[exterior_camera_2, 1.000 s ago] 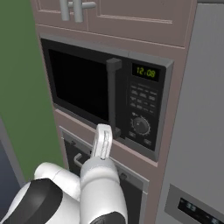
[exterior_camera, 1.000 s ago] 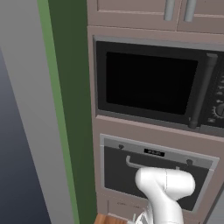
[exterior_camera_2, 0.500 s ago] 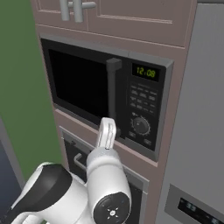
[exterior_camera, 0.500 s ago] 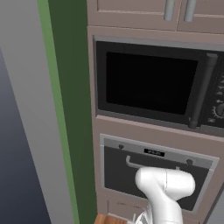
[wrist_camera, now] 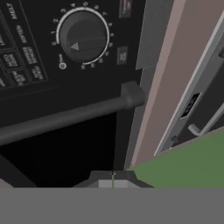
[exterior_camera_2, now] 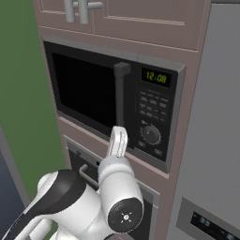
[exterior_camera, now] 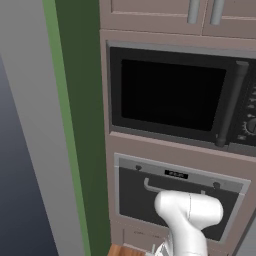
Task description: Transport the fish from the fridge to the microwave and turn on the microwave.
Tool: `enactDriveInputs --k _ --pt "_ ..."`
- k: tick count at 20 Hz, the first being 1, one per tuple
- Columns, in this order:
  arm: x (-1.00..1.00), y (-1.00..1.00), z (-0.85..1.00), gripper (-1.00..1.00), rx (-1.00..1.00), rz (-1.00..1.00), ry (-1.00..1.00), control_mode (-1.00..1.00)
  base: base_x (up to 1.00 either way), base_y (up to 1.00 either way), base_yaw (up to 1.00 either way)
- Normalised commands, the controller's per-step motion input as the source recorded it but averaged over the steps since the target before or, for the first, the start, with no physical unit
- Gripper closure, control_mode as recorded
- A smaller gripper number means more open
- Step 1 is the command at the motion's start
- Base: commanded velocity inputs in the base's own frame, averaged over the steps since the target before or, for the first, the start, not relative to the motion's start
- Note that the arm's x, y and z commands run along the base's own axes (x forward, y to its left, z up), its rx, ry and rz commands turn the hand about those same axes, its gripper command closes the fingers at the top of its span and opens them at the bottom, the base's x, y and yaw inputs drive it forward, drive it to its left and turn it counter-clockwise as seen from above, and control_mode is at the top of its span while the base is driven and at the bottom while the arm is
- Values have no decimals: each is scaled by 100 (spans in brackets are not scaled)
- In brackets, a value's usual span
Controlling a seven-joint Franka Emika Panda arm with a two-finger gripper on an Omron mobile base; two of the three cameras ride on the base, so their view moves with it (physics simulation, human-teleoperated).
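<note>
The microwave [exterior_camera: 172,95] is built into the cabinet wall with its black-windowed door closed. Its vertical bar handle [exterior_camera_2: 120,96], green clock digits [exterior_camera_2: 156,77] and round dial [exterior_camera_2: 151,134] face me. My gripper [exterior_camera_2: 119,133] hovers just in front of the handle's lower end, left of the dial. In the hand view, which is rolled sideways, the handle [wrist_camera: 65,118] crosses the picture above my gripper [wrist_camera: 113,180], whose fingertips are pressed together, shut with nothing between them. The grey fridge [exterior_camera_2: 215,136] stands to the right. The fish is out of view.
Below the microwave sits a dark oven [exterior_camera: 175,200] with a horizontal bar handle [exterior_camera: 165,189]. Cabinet doors [exterior_camera_2: 126,18] hang above. A green wall [exterior_camera: 82,125] runs along the left. The fridge's small display panel [exterior_camera_2: 206,221] is at the lower right.
My hand has risen a little toward the lower end of the microwave handle, and the arm's elbow has swung and rolled. The microwave door stays closed.
</note>
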Motion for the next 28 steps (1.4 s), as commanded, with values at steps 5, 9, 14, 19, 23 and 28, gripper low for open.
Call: enactDriveInputs --k 5,9,14,19,23,28 --pt "16 -6 -19 100 4 0 0 -100 0 0 0" --pt "1 -20 -12 100 7 0 0 -100 0 0 0" --pt "0 -24 -6 100 8 0 0 -100 0 0 0" --pt "13 -14 -3 100 7 0 0 -100 0 0 0" --pt "24 -1 0 100 4 0 0 -100 0 0 0" --pt "23 0 -7 100 1 0 0 -100 0 0 0"
